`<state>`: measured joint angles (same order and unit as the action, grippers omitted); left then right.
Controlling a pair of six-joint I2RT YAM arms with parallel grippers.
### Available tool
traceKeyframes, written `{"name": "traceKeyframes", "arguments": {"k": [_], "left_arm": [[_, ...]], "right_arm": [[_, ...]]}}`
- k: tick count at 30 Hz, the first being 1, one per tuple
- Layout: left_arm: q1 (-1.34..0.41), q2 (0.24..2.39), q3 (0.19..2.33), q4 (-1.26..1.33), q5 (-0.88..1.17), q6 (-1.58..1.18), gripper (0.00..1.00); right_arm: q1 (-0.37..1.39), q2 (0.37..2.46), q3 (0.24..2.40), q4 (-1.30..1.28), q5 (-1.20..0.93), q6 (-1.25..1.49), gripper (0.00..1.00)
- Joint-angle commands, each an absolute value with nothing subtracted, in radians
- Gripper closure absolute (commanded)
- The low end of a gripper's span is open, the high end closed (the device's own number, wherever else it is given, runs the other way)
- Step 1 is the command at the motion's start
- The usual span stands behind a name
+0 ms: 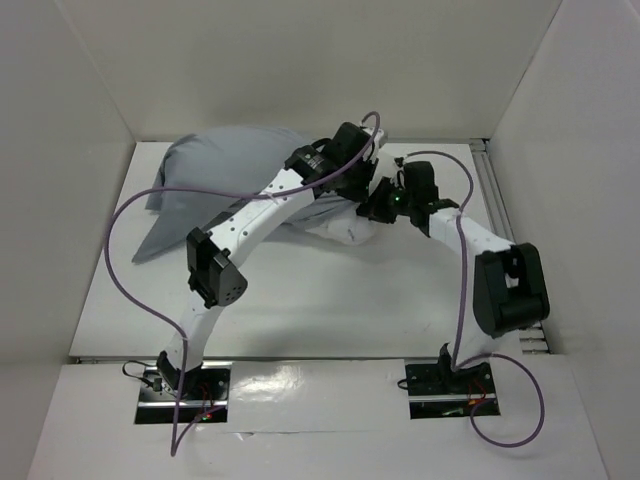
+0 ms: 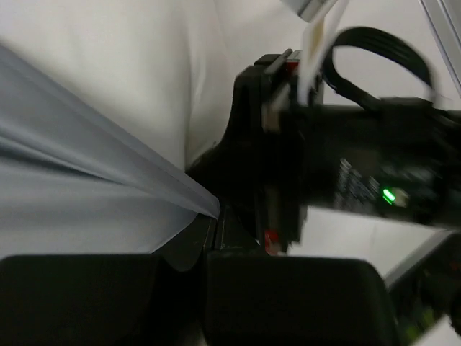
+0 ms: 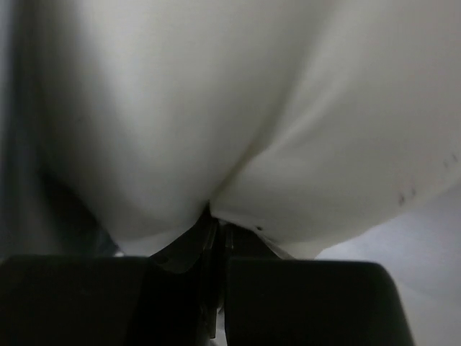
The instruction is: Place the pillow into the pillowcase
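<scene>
The grey pillowcase (image 1: 225, 175) lies bulging at the back left of the table, with most of the pillow inside it. A white end of the pillow (image 1: 347, 234) sticks out at its right. My left gripper (image 1: 350, 192) reaches over that opening. In the left wrist view it (image 2: 214, 216) is shut on a taut fold of the pillowcase (image 2: 86, 180), with the pillow (image 2: 130, 65) just behind. My right gripper (image 1: 368, 212) comes in from the right. In the right wrist view it (image 3: 217, 220) is shut on a pinch of the pillow (image 3: 216, 108).
The two wrists are close together; the right wrist's black body with a green light (image 2: 389, 194) fills the right of the left wrist view. White walls enclose the white table (image 1: 300, 300). A metal rail (image 1: 492, 190) runs along its right side. Purple cables (image 1: 125, 275) loop off both arms.
</scene>
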<state>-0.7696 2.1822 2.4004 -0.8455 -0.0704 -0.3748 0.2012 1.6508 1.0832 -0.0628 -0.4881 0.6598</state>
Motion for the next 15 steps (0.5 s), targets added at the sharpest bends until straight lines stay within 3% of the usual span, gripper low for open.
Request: {"name": "traceKeyframes", "arguments": {"k": [1, 3, 8, 10, 11, 13, 14, 15], "left_arm": [[-0.789, 2.14, 2.392, -0.715, 0.356, -0.394, 1.0], [-0.732, 2.05, 2.26, -0.66, 0.359, -0.394, 1.0], [-0.623, 1.959, 2.184, -0.704, 0.339, -0.385, 0.98], [-0.614, 1.945, 2.175, -0.745, 0.307, -0.358, 0.87], [-0.614, 1.927, 2.175, -0.768, 0.295, -0.348, 0.75], [-0.614, 1.896, 2.149, -0.814, 0.267, -0.339, 0.58], [-0.614, 1.875, 2.131, -0.815, 0.25, -0.327, 0.46], [-0.626, 1.823, 2.114, -0.828, 0.229, -0.327, 0.29]], "right_arm": [[0.261, 1.479, 1.023, 0.095, -0.542, 0.752, 1.0], [0.252, 1.436, 1.009, 0.01, -0.52, 0.697, 1.0], [0.252, 1.35, 0.908, -0.003, -0.558, 0.707, 1.0], [0.265, 1.322, 0.861, -0.012, -0.567, 0.716, 0.98], [0.274, 1.307, 0.845, -0.021, -0.568, 0.716, 0.92], [0.284, 1.258, 0.807, -0.061, -0.545, 0.716, 0.73], [0.297, 1.241, 0.807, -0.086, -0.535, 0.692, 0.34], [0.307, 1.203, 0.807, -0.121, -0.49, 0.677, 0.22]]}}
